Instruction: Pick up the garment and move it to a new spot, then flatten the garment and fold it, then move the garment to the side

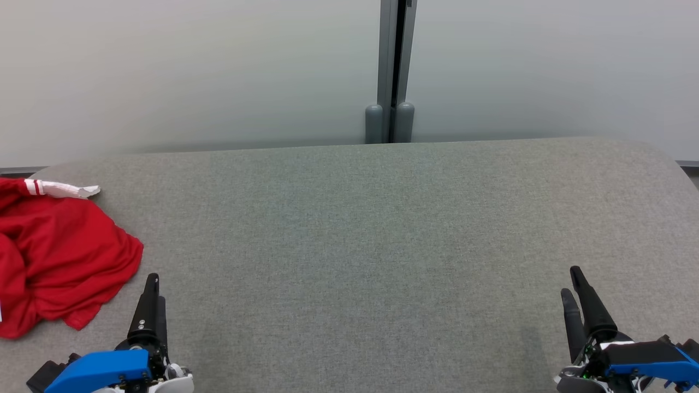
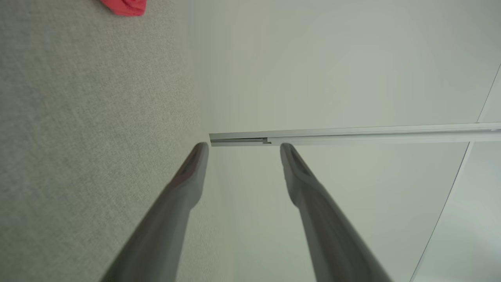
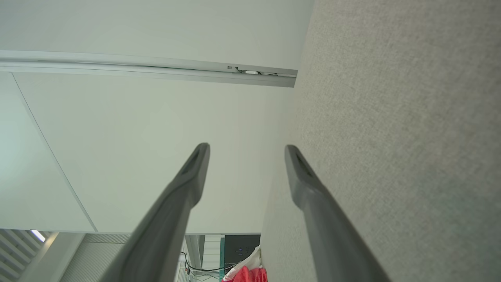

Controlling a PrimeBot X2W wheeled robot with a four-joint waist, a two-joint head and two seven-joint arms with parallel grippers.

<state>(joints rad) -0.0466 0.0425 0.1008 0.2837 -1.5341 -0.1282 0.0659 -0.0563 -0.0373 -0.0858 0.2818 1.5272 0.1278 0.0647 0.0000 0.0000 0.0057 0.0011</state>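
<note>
The red garment point(image 1: 60, 256) lies crumpled just left of the left tool point(image 1: 156, 289).

A wide table point(image 1: 382, 245) covered in grey cloth, its far corners rounded, filled the near ground. Behind it stood a pale, plain wall point(image 1: 191, 71) of two panels, joined mid-scene by a grey upright post point(image 1: 394, 65). The light was soft and even.

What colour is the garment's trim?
White trim with red stripes, on the red garment; clearest in head view.
</note>
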